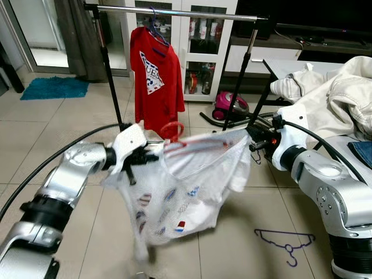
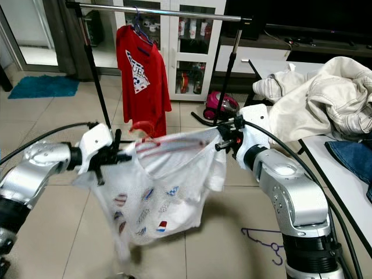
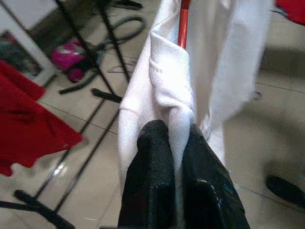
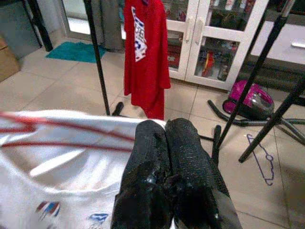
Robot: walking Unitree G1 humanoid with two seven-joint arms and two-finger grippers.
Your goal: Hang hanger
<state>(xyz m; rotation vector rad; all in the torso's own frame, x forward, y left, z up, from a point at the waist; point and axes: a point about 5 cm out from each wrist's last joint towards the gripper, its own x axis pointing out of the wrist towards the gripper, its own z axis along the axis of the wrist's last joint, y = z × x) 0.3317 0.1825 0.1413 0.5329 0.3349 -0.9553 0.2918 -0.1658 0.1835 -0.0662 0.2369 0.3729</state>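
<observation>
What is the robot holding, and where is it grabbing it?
A white shirt on a red hanger, stretched between both claws: left claw pinches one shoulder, right claw the other.

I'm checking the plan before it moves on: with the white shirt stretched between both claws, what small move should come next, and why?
Probably raise both arms together toward the rail. The left claw and right claw each pinch the white shirt on its red hanger, whose hook sits well below the rail, beside the hanging red shirt.
</observation>
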